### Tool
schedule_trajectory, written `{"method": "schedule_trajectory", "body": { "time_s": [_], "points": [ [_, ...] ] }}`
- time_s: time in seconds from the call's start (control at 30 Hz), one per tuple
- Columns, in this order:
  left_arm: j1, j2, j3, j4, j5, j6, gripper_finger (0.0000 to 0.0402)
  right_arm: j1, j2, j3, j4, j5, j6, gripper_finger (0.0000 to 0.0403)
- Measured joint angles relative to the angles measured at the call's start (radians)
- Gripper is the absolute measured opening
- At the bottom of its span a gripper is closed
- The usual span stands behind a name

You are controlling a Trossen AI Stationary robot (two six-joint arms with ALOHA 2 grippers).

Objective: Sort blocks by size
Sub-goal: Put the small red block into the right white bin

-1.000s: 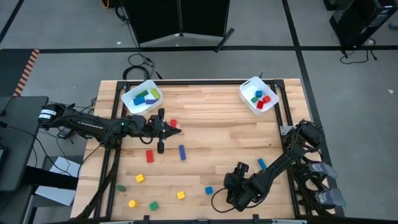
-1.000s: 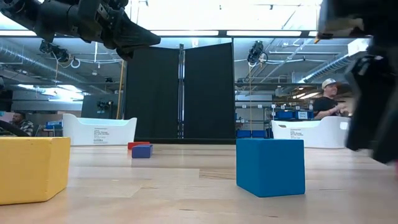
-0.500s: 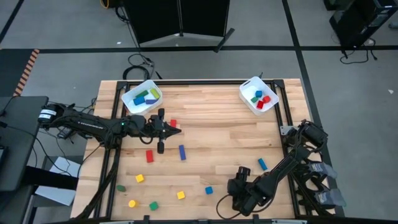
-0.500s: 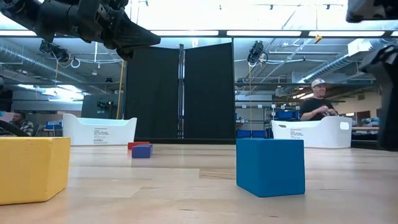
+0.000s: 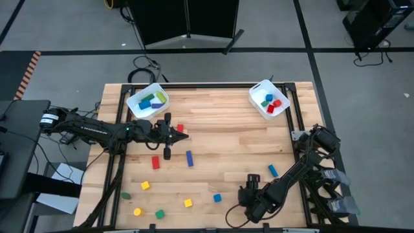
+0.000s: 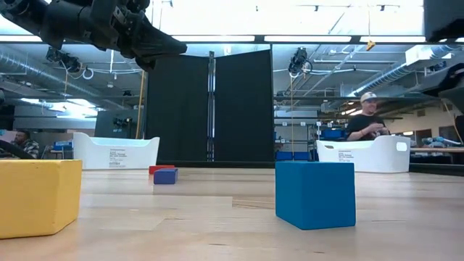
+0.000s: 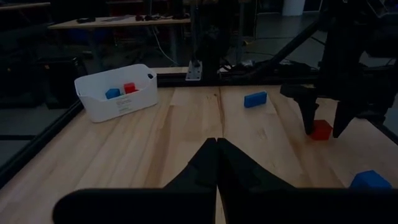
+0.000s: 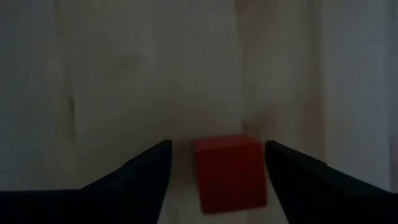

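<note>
The small red cube [image 8: 229, 171] sits on the pale wooden table [image 5: 226, 142] near its near right corner. It is between the spread fingers of the right gripper [image 7: 324, 129], which points down at it. The fingers are released and touch neither side of the cube. From above, the arm hides the cube entirely.

The cube is not centred in the gap; it lies closer to one finger than to the other. If the fingers close from here, the nearer finger will probably reach it first and shove or twist it across the wood. The grip could then land on a corner instead of two flat faces. How far the fingertips reach down the cube's sides is hard to tell. A pinch high on the cube could let it slip out during the lift.

A blue cube [image 5: 217, 197] lies just to the left and a blue bar [image 5: 272, 170] a little farther off to the right. A sideways skid could knock the blue cube.

The white bin at the far right [image 5: 253, 97] already holds small cubes, so it is the likely target. That is a long carry for a weak grip. The white bin at the far left [image 5: 131, 102] holds longer pieces, and dropping the cube there would spoil the sort.

The left gripper [image 5: 178, 134] hangs above the left middle of the table, clenched on nothing, well clear.
</note>
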Motion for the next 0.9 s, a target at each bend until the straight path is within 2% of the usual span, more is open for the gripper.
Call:
{"method": "schedule_trajectory", "body": {
  "time_s": [0.1, 0.3, 0.9],
  "points": [
    [0.001, 0.000, 0.000, 0.000, 0.000, 0.000, 0.0010, -0.010, 0.000, 0.000, 0.007, 0.000, -0.003, 0.0232],
    [0.001, 0.000, 0.000, -0.001, -0.001, 0.001, 0.0010, -0.026, 0.000, 0.000, 0.031, -0.028, -0.030, 0.0141],
    [0.001, 0.000, 0.000, -0.014, -0.004, 0.001, 0.0010, -0.051, 0.000, 0.001, 0.031, -0.044, -0.054, 0.0141]
  ]
}}
